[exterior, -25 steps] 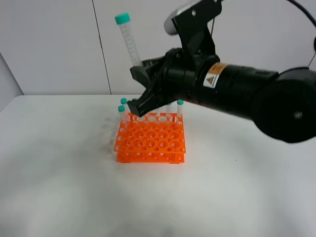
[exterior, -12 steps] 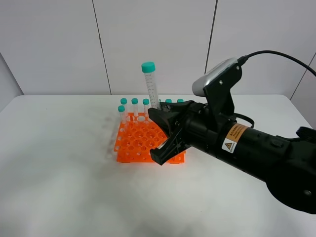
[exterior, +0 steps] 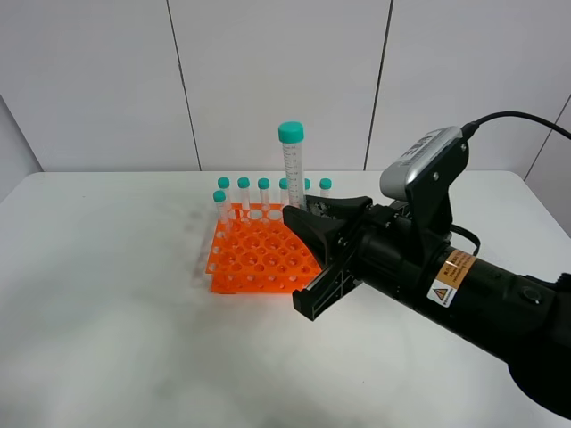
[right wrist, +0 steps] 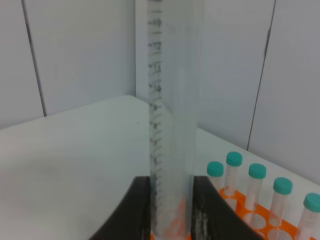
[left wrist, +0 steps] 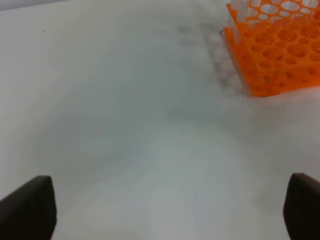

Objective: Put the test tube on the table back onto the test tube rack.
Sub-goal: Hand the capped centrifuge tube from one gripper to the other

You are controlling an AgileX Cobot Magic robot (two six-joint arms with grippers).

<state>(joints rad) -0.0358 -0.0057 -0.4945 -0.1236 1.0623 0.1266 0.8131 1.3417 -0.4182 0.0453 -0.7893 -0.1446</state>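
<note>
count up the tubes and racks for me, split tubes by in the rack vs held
tubes standing in the rack: 7
tube held by the right end effector: 1
racks: 1
total: 9

high view: frontal | wrists: close, low — all three share rack (exterior: 254, 259)

Bright even light, faint shadows on the table (exterior: 107, 339), wrist views soft
</note>
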